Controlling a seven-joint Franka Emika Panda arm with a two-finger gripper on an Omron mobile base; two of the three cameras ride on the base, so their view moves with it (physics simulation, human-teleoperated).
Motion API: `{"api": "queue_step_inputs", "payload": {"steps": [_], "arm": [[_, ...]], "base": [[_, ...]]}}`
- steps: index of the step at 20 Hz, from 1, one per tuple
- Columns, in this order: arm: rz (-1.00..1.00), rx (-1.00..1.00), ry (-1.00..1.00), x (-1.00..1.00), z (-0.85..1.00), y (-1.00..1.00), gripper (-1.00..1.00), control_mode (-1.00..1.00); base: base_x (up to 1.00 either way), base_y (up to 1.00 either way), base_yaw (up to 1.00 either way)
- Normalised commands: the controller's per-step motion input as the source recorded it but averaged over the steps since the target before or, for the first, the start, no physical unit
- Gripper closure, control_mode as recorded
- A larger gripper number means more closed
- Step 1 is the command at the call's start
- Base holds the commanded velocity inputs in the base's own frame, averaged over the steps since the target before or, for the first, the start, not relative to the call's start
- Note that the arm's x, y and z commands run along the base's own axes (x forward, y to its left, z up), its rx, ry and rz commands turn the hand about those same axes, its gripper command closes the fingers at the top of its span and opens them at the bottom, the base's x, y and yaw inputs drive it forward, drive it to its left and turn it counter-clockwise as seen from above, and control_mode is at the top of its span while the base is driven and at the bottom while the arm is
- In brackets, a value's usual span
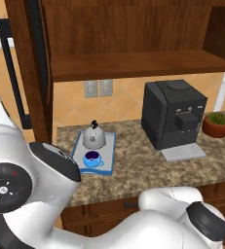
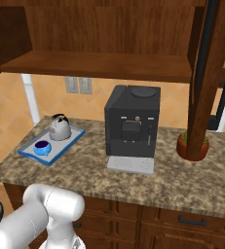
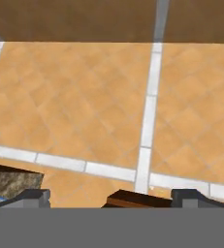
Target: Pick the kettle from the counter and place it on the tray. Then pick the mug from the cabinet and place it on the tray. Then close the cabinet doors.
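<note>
The tray [image 1: 110, 154] lay on the left part of the counter [image 1: 143, 168], its raised blue rim framing a grey floor. Two things stood inside it. The kettle [image 1: 93, 137] sat upright on the half nearer the wall, its black handle and knob on top. The mug [image 1: 92, 159] stood on the half nearer the counter's front edge, just beside the kettle, blue with a dark inside, its handle turned toward the coffee machine. From the right base view the same pair showed in the tray [image 2: 65, 144]: the kettle [image 2: 59, 128] behind, the mug [image 2: 42, 147] in front.

To the right of the tray, well apart from it, the black coffee machine [image 1: 172, 114] stood on the counter with a grey drip plate at its foot. Beyond it a small potted plant [image 1: 216, 123] sat in a brown pot near the wall.

Above the counter the cabinet [image 1: 133, 34] was open; the part of its shelf [image 1: 138, 64] that could be seen held nothing. One of the cabinet doors [image 1: 35, 63] stood swung out at the left, edge-on, and another [image 2: 210, 73] at the right, with its long black bar handle facing the room.

In the hand view the gripper [image 3: 111, 197] had its two dark fingertips [image 3: 33, 197] spread wide with nothing between them, looking at the orange tiled wall, a corner of the counter at lower left.
</note>
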Motion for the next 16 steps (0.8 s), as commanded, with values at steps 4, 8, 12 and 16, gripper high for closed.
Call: {"api": "queue_step_inputs", "payload": {"steps": [4, 8, 12, 16], "arm": [[-0.25, -0.01, 0.03, 0.43, -0.14, 0.0, -1.0, -1.0], [-0.15, 0.0, 0.0, 0.19, -0.06, -0.18, -1.0, -1.0], [-0.15, 0.0, 0.0, 0.14, -0.05, -0.36, -1.0, -1.0], [-0.11, 0.0, -0.03, 0.15, -0.07, -0.41, -1.0, -1.0]], "base": [[0.0, 0.0, 0.0], [0.0, 0.0, 0.0], [0.0, 0.0, 0.0], [0.0, 0.0, 0.0]]}}
